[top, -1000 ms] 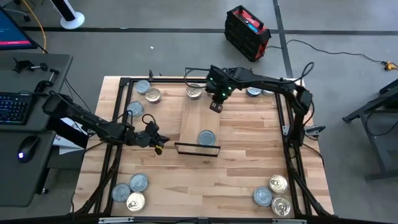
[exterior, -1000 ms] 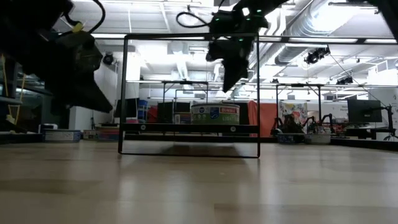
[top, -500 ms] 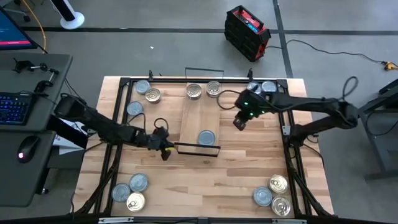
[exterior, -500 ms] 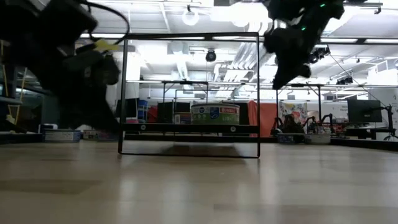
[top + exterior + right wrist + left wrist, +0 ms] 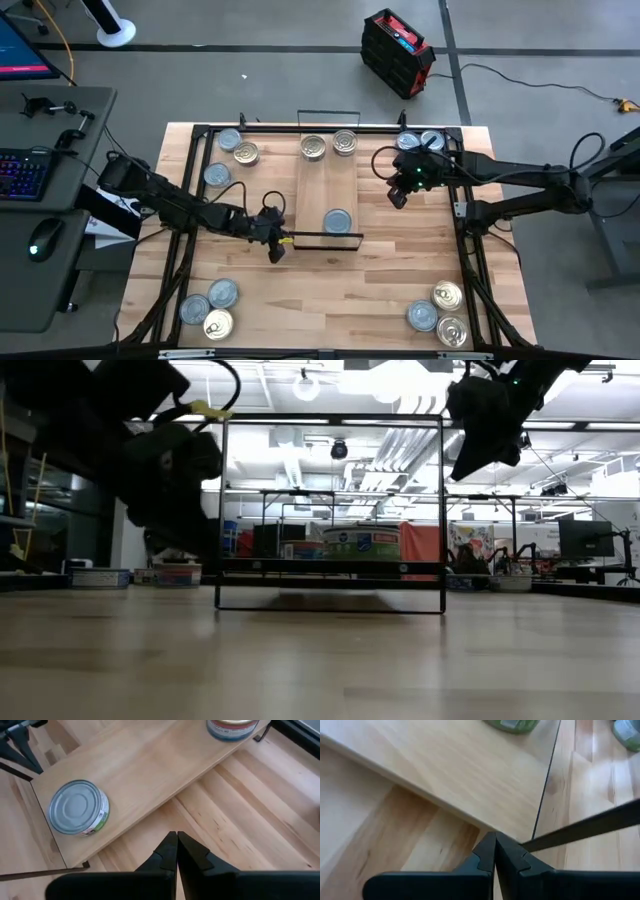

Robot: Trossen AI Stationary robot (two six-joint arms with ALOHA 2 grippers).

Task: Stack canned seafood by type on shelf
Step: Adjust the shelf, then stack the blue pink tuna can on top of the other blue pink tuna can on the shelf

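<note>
From above we see the shelf (image 5: 325, 195) lying in the middle of the table (image 5: 380, 290). One tin (image 5: 337, 221) with a pale top sits on the shelf near its front wire frame (image 5: 322, 240). Two more tins (image 5: 329, 146) sit at the far end of the shelf, side by side.

The left gripper (image 5: 277, 243) is by the front left corner of the shelf, touching or almost touching the wire frame. The left wrist view shows what the top view cannot: its fingers (image 5: 492, 855) are pressed tight together with nothing between them, and a thin black wire runs just beside their tips.

The right gripper (image 5: 398, 195) hangs over bare table just to the right of the shelf. Its wrist view shows its fingers (image 5: 176, 851) closed too, and empty. That same view shows the pale tin's green and white label, which we cannot see from above.

The low view looks flat across the table. There we see the wire frame standing up like a box, with two tins (image 5: 362, 544) behind it.

Only the top view shows all the other tins: three at the far left (image 5: 229, 154), three at the near left corner (image 5: 210, 306), three at the near right corner (image 5: 441, 312), and two at the far right (image 5: 420, 140)
</note>
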